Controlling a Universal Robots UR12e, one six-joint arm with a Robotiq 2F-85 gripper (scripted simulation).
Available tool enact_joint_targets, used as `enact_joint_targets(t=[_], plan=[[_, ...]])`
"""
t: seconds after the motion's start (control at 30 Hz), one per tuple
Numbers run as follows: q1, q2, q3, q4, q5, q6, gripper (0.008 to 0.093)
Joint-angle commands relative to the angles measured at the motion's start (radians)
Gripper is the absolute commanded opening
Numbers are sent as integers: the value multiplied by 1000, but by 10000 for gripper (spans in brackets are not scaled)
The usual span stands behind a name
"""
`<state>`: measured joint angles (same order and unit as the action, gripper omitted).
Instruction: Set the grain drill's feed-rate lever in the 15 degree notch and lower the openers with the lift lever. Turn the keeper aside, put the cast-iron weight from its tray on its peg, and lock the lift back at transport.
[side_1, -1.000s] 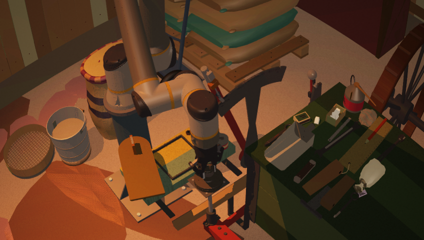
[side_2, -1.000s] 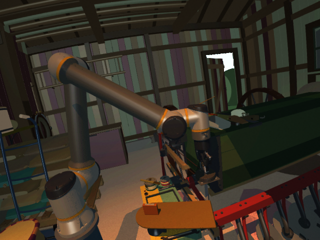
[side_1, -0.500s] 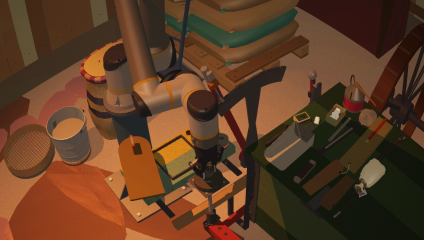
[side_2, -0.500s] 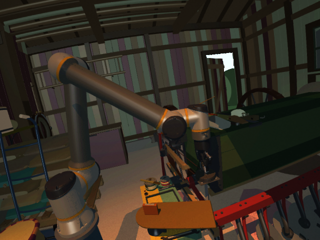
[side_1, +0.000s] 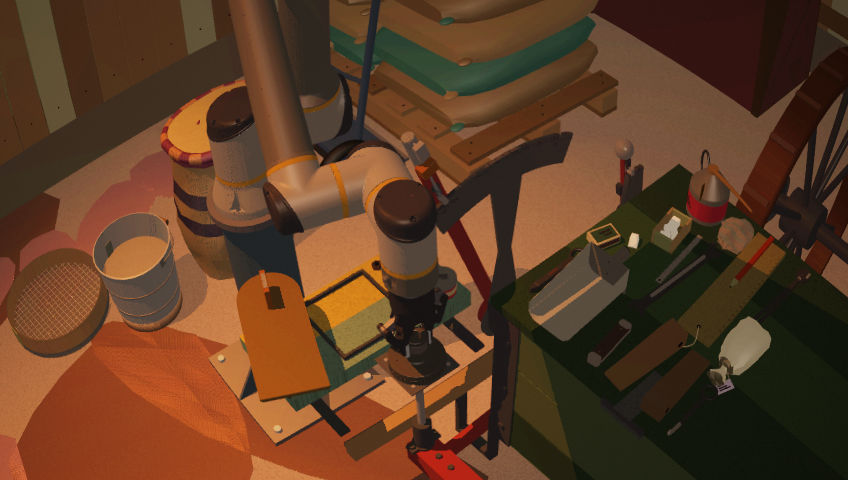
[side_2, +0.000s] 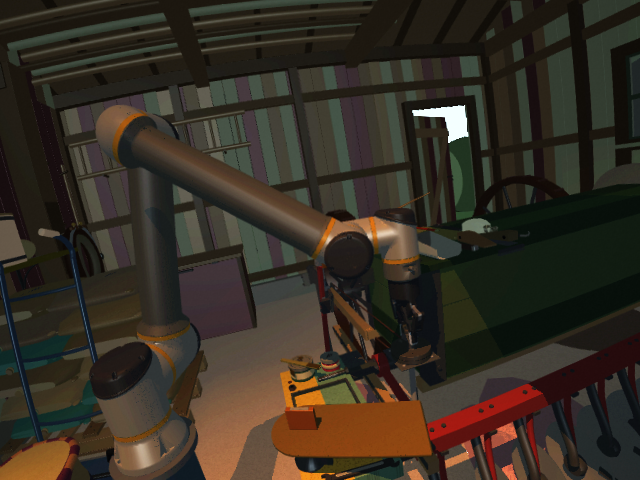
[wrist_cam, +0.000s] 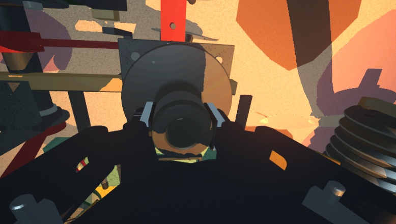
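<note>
The cast-iron weight (wrist_cam: 177, 91), a dark disc with a raised hub, sits on its peg plate (side_1: 416, 366) at the front of the drill frame. My gripper (wrist_cam: 179, 116) stands straight above it and is closed on the weight's hub (wrist_cam: 180, 125). The empty tray (side_1: 351, 312) with a yellow and green floor lies just left of the gripper (side_1: 416, 345). The long lift lever (side_1: 458, 238) rises red behind the arm toward the dark notched quadrant (side_1: 506, 160). The feed-rate lever (side_1: 623, 157) with a round knob stands at the far edge of the green seed box.
A metal bucket (side_1: 138, 270) and a sieve (side_1: 53, 300) stand on the floor to the left. An orange board (side_1: 279, 336) lies beside the tray. The green seed box (side_1: 672, 309) on the right carries a scoop, tools and an oil can. A ribbed, coil-like part (wrist_cam: 366, 133) sits close on the right.
</note>
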<state>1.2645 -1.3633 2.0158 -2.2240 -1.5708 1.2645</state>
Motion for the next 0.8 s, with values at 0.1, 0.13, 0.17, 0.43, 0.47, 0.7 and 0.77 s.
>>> enact_joint_targets(t=[0.1,0.13,0.17,0.43,0.47,0.7,0.77], plan=[[0,0,0,1,0,0,520],[0,0,0,1,0,0,540],[0,0,0,1,0,0,560],[0,0,0,1,0,0,680],[0,0,0,1,0,0,680],[0,0,0,1,0,0,680],[0,0,0,1,0,0,680]])
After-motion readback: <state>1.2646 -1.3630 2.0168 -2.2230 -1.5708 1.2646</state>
